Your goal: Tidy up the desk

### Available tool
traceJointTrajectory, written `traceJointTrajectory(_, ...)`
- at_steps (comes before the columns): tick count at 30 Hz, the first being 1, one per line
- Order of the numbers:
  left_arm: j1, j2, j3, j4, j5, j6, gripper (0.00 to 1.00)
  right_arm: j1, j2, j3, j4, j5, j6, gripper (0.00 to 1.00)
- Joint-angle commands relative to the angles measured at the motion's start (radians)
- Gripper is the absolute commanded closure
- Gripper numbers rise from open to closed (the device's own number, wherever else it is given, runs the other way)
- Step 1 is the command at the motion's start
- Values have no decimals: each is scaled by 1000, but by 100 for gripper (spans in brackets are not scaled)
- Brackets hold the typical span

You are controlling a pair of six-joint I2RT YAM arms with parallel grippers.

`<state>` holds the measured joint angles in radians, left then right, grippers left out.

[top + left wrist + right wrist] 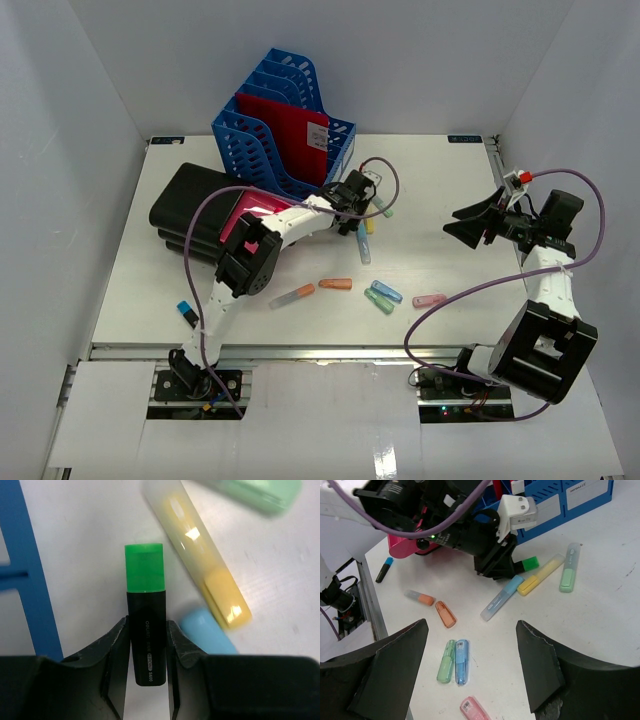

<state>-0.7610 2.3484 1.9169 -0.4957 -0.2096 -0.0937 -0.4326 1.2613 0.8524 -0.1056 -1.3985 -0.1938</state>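
Left gripper [147, 630] pinches the green highlighter [145, 580] by its black barrel on the desk [450, 270] under both arms, beside the blue rack [285, 125]; light, stiff, slick plastic, so mid-barrel grips best, while the right gripper [470, 630] hangs wide open, empty.

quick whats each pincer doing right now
Left pincer: closed on the black highlighter with a green cap.
Right pincer: open, holding nothing.
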Motion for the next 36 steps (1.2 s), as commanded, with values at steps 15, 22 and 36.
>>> traceJointTrajectory(15, -49, -1062, -718, -107, -276, -132, 87, -15, -36, -18, 0, -27, -21, 22)
traceJointTrajectory(22, 118, -1018, -734, -109, -331, -4, 85, -15, -41, -25, 3, -17, -19, 22)
traceJointTrajectory(36, 160, -880, -686, -60, -353, 65, 35, -11, -43, -10, -91, -57, -164, 16)
